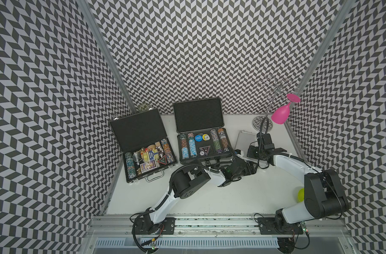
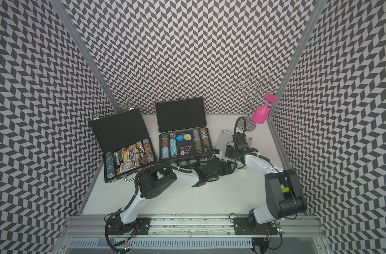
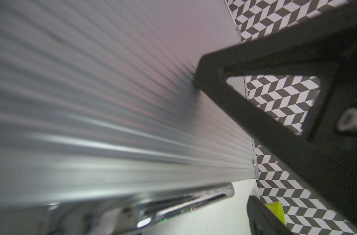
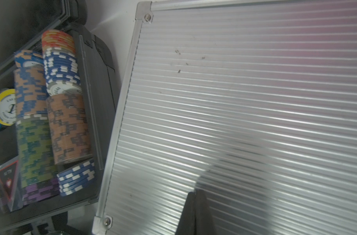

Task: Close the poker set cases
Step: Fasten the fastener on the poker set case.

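Note:
Two poker set cases stand open in both top views: the flat black case [image 1: 143, 145] at the left and the other black case [image 1: 200, 134] in the middle, both with chips showing. The silver aluminium case [image 1: 244, 140] lies at the right with its ribbed lid [image 4: 234, 101] down. My right gripper [image 4: 195, 195] is shut, empty, its tips resting on that lid. Seen from the left wrist, its black fingers [image 3: 214, 67] touch the lid [image 3: 112, 101]. My left gripper [image 1: 250, 168] is open at the silver case's front edge, beside the chrome handle [image 3: 183, 201], holding nothing.
A pink glass [image 1: 281, 112] hangs from a chrome rack [image 1: 273, 88] at the back right corner, behind the silver case. A yellow-green object [image 1: 300, 194] sits by the right wall, partly hidden by the right arm. Patterned walls enclose the white table [image 1: 231, 198] on three sides.

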